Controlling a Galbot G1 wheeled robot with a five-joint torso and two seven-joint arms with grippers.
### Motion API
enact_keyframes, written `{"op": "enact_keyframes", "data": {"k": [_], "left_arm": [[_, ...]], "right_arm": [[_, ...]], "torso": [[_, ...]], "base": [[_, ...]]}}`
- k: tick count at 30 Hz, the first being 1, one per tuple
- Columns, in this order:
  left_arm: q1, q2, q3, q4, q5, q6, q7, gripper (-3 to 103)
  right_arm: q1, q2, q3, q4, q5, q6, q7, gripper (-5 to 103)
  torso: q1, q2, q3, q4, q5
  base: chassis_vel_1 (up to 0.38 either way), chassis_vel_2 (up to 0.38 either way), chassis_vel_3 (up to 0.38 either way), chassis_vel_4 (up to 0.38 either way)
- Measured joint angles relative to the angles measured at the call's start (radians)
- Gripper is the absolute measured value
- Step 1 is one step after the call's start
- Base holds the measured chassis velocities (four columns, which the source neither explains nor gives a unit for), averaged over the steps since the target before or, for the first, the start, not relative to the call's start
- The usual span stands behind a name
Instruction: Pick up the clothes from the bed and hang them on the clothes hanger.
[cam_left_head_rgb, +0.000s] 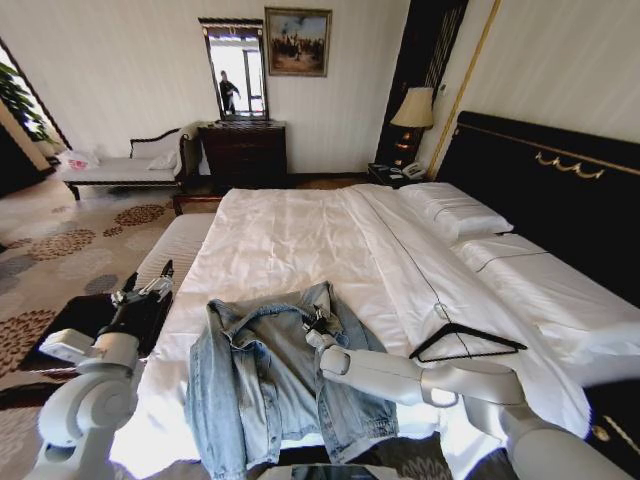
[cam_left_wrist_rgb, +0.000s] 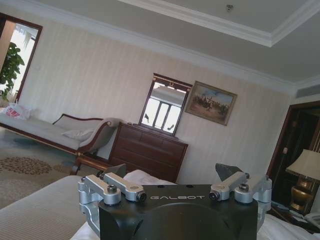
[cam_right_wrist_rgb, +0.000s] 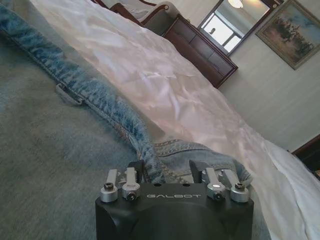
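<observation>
The bed (cam_left_head_rgb: 300, 240) fills mid-frame, the denim jacket (cam_left_head_rgb: 265, 385) spread low at its centre, the clothes hanger (cam_left_head_rgb: 467, 342) at right. The right gripper (cam_left_head_rgb: 318, 325), fingers parted astride the collar seam, should clench deep. The left gripper (cam_left_wrist_rgb: 172, 182) waits released, lower left.

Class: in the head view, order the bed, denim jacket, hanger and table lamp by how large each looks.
1. bed
2. jacket
3. hanger
4. lamp, though it stands farther from the camera, so the last two are unsure.
</observation>
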Motion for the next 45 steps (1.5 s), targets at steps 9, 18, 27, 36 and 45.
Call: {"op": "enact_keyframes", "data": {"k": [9,18,27,36,45], "left_arm": [[-0.002,0.005,-0.002,-0.001,-0.003,-0.002,0.000,100],[-0.016,0.028,0.005,0.022,-0.018,-0.005,0.005,100],[-0.029,0.050,0.007,0.060,-0.039,-0.013,0.021,100],[-0.029,0.046,0.018,0.063,-0.039,-0.016,0.024,100],[-0.029,0.044,0.035,0.057,-0.032,-0.013,0.024,100]], "right_arm": [[0.058,0.099,0.001,-0.089,0.000,0.036,-0.002,22],[0.107,0.242,0.070,-0.277,0.003,0.089,-0.016,4],[0.113,0.395,0.173,-0.535,-0.022,0.147,-0.021,4],[0.103,0.399,0.261,-0.754,-0.101,0.156,0.013,4],[0.081,0.395,0.280,-0.660,-0.118,0.277,-0.053,20]], "torso": [[0.000,0.000,0.000,0.0000,-0.0001],[0.000,0.000,0.000,0.0001,-0.0001],[0.000,0.000,0.000,0.0009,0.0003],[0.000,0.000,0.000,-0.0001,0.0002],[0.000,0.000,0.000,-0.0001,0.0001]], "base": [[0.000,0.000,0.000,0.000],[0.000,0.000,0.000,0.000],[0.000,0.000,0.000,0.000],[0.000,0.000,0.000,0.000],[0.000,0.000,0.000,0.000]]}}
